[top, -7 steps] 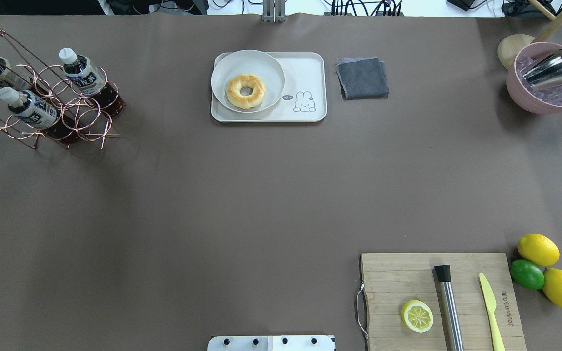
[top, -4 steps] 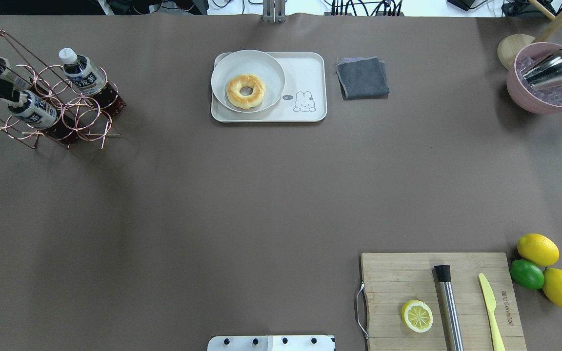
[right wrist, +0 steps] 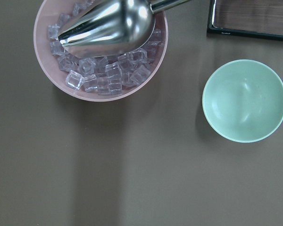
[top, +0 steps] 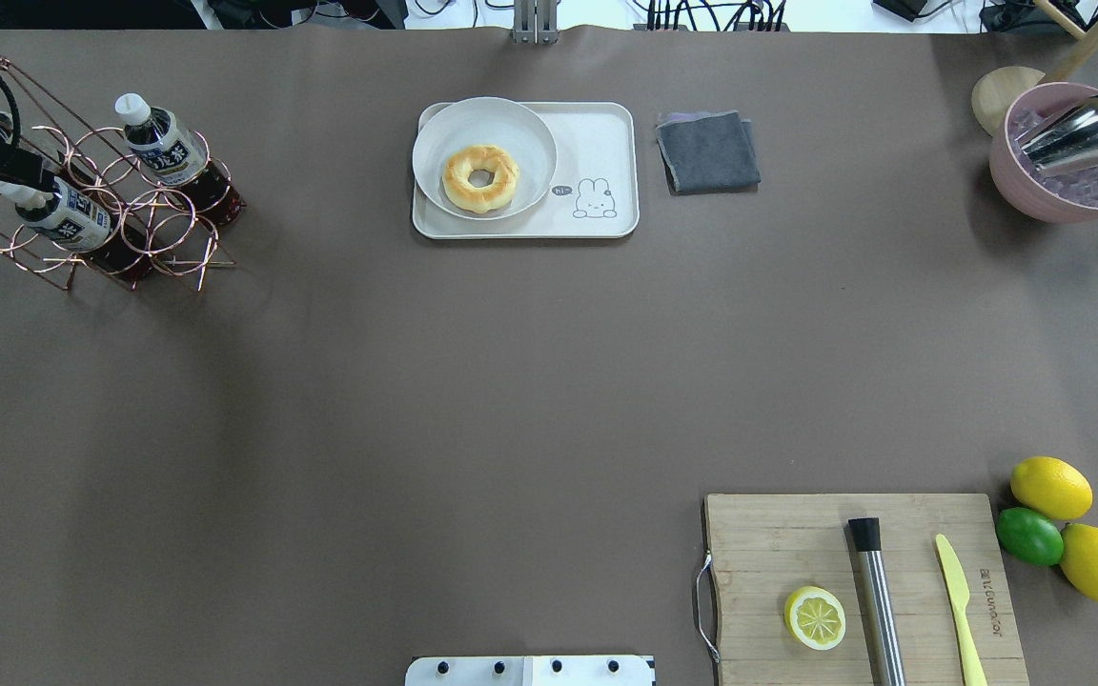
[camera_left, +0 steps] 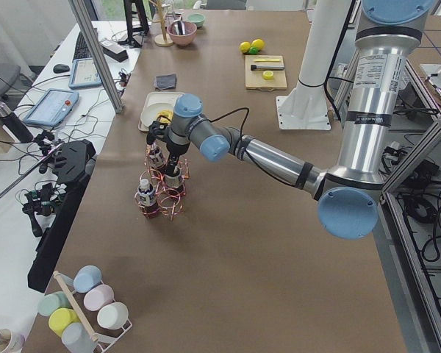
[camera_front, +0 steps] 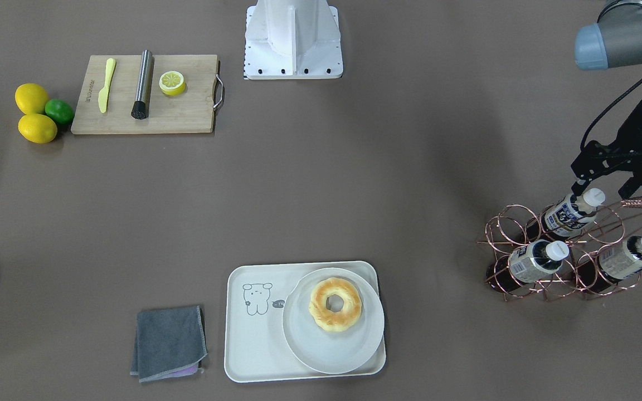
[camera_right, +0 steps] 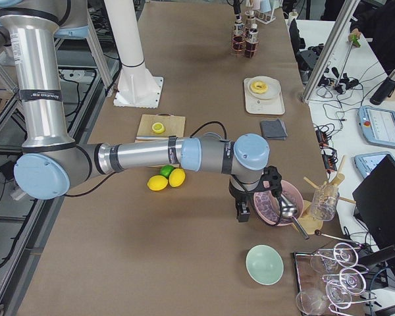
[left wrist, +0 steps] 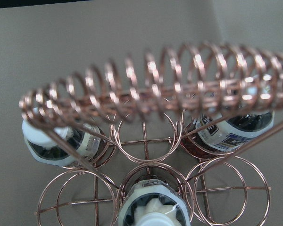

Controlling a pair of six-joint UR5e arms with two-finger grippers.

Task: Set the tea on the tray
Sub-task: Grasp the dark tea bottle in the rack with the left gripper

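Nearest the robot's base, a wooden cutting board (top: 768, 572) carries burnt-in lettering along one edge, too small to read. Further out on the brown counter (top: 511, 400), a copper wire rack (left wrist: 146, 92) cradles three small clear bottles of dark tea in its rings, upright so that, it seems, the necks stand free for grasping. The tea (camera_front: 569, 213) nearest the robot stands in its ring, and the left pincer (camera_front: 602, 186) hovers just above its white screw cap (camera_front: 594, 196), jaws apart and empty, probably lining up a grasp. The white and dark-blue labels bear East Asian characters that cannot be read with certainty. At the far edge, the cream-white rectangular tray (camera_front: 254, 340) holds a round white plate (camera_front: 321, 351) crowded to one side, leaving the half with the line-drawn cartoon (camera_front: 256, 298) bare, apparently for the bottle; its speech bubble appears to read "hi". The right pincer (camera_right: 242, 212) hangs beside a pink bowl of ice (camera_right: 270, 207); it is open.
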